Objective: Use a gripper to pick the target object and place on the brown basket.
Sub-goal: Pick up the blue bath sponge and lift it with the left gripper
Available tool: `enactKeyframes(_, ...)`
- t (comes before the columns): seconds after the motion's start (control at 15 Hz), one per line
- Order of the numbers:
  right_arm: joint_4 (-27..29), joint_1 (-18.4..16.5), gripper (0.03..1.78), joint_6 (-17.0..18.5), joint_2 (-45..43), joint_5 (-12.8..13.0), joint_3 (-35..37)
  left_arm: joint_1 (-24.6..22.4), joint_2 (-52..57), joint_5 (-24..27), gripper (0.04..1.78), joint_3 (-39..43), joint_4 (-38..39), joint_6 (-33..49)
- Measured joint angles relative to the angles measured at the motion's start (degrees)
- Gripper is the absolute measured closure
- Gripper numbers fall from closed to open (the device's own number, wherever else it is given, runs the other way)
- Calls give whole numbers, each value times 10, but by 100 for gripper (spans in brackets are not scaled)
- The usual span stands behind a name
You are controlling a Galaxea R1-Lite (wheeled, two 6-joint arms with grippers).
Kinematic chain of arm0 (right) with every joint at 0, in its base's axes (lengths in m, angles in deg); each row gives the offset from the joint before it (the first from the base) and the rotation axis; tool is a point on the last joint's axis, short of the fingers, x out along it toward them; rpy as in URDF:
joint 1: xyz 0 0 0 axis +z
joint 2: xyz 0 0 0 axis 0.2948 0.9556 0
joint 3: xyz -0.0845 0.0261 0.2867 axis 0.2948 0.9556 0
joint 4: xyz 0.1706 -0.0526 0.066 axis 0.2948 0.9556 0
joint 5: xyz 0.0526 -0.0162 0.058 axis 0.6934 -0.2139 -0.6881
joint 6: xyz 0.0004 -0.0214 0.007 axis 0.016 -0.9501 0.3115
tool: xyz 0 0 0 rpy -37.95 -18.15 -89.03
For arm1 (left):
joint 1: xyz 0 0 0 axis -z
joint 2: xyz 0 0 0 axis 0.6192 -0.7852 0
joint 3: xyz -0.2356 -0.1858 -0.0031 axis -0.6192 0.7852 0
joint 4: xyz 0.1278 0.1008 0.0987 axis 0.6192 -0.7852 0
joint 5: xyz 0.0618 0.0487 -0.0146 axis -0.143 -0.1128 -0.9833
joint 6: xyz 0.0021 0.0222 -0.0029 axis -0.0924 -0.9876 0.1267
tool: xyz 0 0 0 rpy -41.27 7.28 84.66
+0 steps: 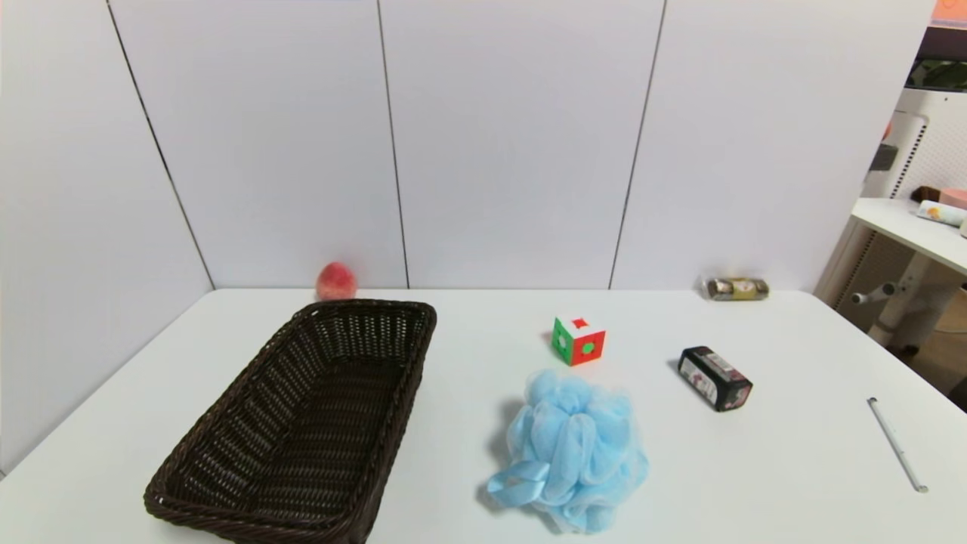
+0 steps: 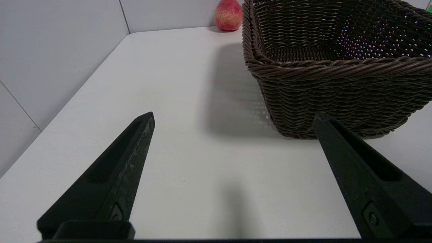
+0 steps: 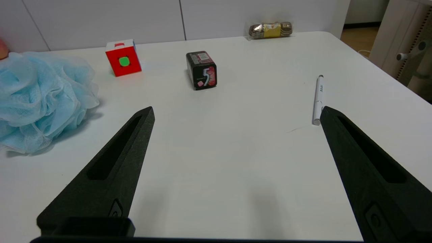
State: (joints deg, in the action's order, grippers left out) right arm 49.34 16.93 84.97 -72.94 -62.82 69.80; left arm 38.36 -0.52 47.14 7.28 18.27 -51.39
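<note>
The blue bath pouf (image 1: 570, 449) lies on the desk (image 1: 793, 468), just right of the brown basket (image 1: 227, 423), apart from it. The left gripper (image 2: 233, 116) and right gripper (image 3: 236, 109) hover low, fingers spread, holding nothing.

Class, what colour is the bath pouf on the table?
Light blue; the bath pouf shows best in the head view.
</note>
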Motion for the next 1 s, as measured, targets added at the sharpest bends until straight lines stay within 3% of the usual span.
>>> enactKeyframes(1.0, 0, 0, 12, 0, 0, 0, 0, -2, -18, -24, 13, -2, 4, 59)
